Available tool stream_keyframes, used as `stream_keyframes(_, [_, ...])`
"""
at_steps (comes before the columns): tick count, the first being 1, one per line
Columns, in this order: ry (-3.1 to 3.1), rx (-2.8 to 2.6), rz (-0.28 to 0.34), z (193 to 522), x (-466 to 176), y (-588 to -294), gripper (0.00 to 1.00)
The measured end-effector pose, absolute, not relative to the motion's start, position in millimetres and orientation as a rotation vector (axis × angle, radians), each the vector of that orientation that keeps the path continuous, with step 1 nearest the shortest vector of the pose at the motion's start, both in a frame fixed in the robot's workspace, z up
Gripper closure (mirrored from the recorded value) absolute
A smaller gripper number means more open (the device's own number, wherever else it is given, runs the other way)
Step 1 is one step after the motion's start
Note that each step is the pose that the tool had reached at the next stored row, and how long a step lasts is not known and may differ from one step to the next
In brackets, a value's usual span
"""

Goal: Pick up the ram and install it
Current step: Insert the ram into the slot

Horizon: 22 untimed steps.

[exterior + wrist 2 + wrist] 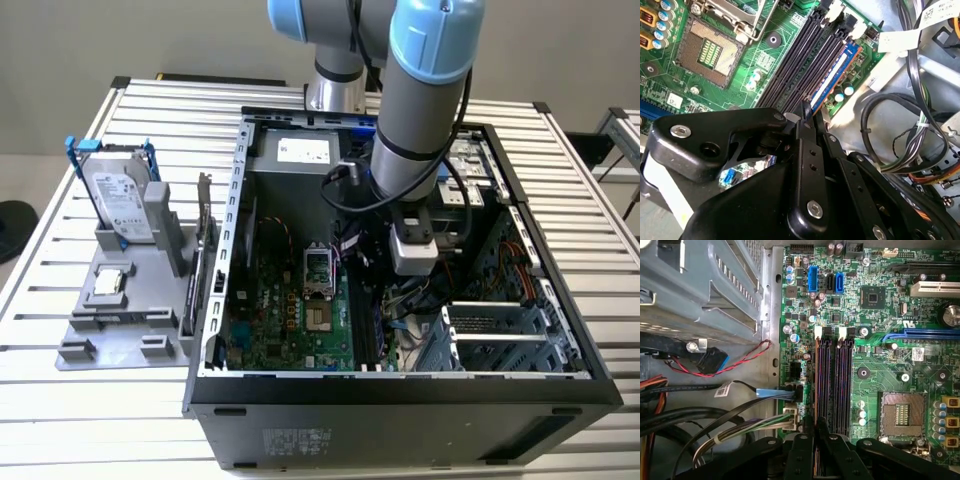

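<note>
- Standing on edge in the outermost memory slot (805,75), the ram (832,80); pick-up done
- gripper (807,117) clenched on its end; full seating unconfirmed

I see the open computer case (400,390) on the table (590,200), with the fixture tray (120,330) at the exterior view's left holding the hard drive (118,200). Inside, the gripper (807,112) sits over the ram (832,80) standing in the outermost memory slot, beside the processor socket (902,412).

it looked like a robotics lab or workshop. an opened computer case (400,400) sat on a slatted aluminium table (150,100). a grey parts fixture (110,320) lay beside it.
</note>
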<state>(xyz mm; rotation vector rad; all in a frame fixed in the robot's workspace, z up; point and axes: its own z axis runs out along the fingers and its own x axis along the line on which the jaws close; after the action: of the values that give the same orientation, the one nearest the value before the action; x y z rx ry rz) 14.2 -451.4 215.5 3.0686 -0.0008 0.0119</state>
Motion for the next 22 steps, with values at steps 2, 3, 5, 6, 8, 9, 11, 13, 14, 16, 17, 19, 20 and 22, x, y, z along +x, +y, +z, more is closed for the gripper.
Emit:
stream_keyframes(2, [-0.001,3.068,0.012,215.3,14.2,-451.4,1.0])
stream_keyframes(3, [-0.001,3.068,0.012,215.2,14.2,-451.4,1.0])
stream_keyframes(5, [-0.001,3.069,0.012,215.1,14.2,-451.4,1.0])
stream_keyframes(6, [-0.001,3.069,0.012,215.1,14.2,-451.4,1.0])
stream_keyframes(8, [-0.001,3.069,0.012,215.0,14.2,-451.4,1.0])
stream_keyframes(9, [-0.001,3.069,0.012,214.9,14.2,-451.4,1.0])
stream_keyframes(11, [-0.001,3.069,0.012,214.8,14.2,-451.4,1.0])
stream_keyframes(13, [-0.001,3.069,0.012,214.4,14.2,-451.4,1.0])
stream_keyframes(14, [-0.001,3.069,0.012,214.4,14.2,-451.4,1.0])
stream_keyframes(16, [-0.001,3.069,0.012,214.3,14.2,-451.4,1.0])
stream_keyframes(17, [-0.001,3.069,0.012,214.2,14.2,-451.4,1.0])
stream_keyframes(19, [-0.001,3.069,0.012,214.2,14.2,-451.4,1.0])
stream_keyframes(20, [-0.001,3.069,0.012,214.4,14.2,-451.3,1.0])
stream_keyframes(22, [-0.001,3.069,0.012,214.5,13.8,-451.3,1.0])
